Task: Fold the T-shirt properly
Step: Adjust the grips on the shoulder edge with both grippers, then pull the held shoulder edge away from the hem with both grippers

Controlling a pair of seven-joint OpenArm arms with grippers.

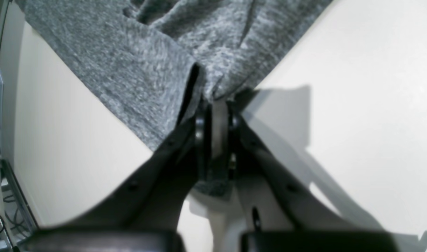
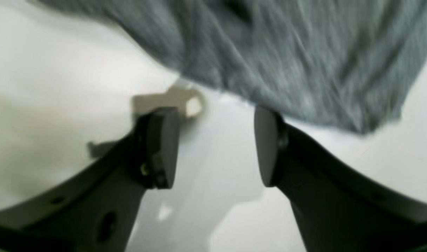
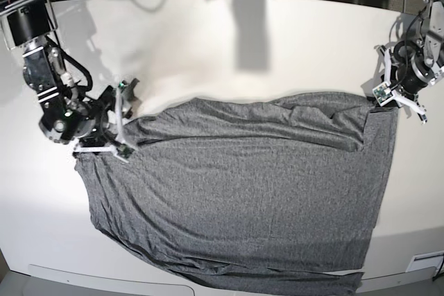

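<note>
T-shirt (image 3: 236, 199) fabric, heathered dark grey, spreads wide over the pale white bench (image 3: 277, 46), with dark cables along the far edge. At its left corner the right hand (image 2: 217, 147) gapes, gripping nothing. At the far-right corner the left hand (image 1: 216, 126) pinches the cloth.

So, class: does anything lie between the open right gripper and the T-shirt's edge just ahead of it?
Nothing visible does. Only bare white table separates the right gripper from the T-shirt. The left gripper already pinches a corner.
</note>
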